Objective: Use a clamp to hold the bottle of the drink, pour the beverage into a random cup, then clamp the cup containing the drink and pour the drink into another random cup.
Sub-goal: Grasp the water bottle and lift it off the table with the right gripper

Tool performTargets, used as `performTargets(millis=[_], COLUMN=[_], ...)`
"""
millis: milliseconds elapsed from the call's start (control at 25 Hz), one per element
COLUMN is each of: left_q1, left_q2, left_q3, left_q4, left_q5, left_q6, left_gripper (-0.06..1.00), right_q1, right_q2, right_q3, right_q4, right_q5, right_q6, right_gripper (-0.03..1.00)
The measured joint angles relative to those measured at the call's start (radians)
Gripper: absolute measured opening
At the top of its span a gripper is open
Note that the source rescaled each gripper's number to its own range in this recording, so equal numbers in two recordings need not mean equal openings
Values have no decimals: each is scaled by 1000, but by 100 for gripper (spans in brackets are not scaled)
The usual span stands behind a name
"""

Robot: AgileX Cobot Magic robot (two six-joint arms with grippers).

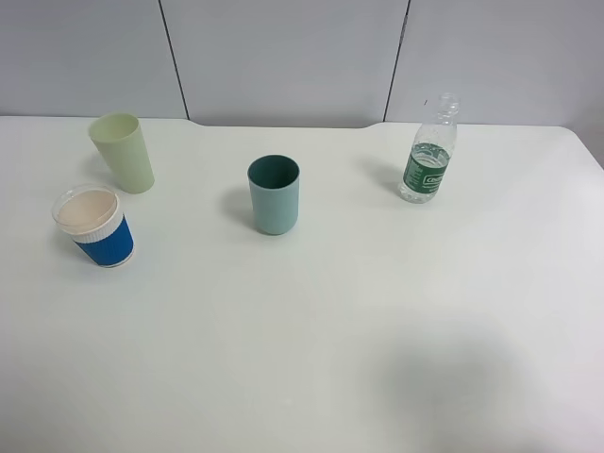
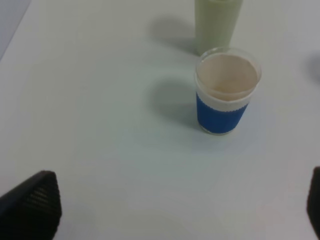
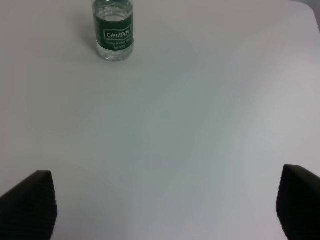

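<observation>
Right wrist view: the right gripper (image 3: 165, 200) has its fingers wide and empty, with the bottle (image 3: 114, 35) upright well ahead of them, off-centre toward one finger. Line it up between both fingers, approach level, and close on the labelled body. The left gripper (image 2: 172, 200) is also wide and empty.

A blue-sleeved white cup (image 1: 94, 226) stands upright on the white table (image 1: 330, 330), grey wall (image 1: 283, 57) behind.

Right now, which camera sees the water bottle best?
The exterior high view: the whole bottle shows, top to bottom. The right wrist view cuts off its top above the green label. The left wrist view misses it.
</observation>
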Motion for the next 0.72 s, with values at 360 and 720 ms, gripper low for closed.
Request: performTargets(millis=[360,720], left_q1=[0,0], left_q2=[0,0], left_q3=[0,0], left_q4=[0,0], left_q5=[0,0], left_q6=[0,0], left_gripper=[100,100], right_q1=[0,0], right_q2=[0,0], right_q3=[0,0], right_q4=[0,0], right_q5=[0,0], right_q6=[0,0], right_gripper=[75,75])
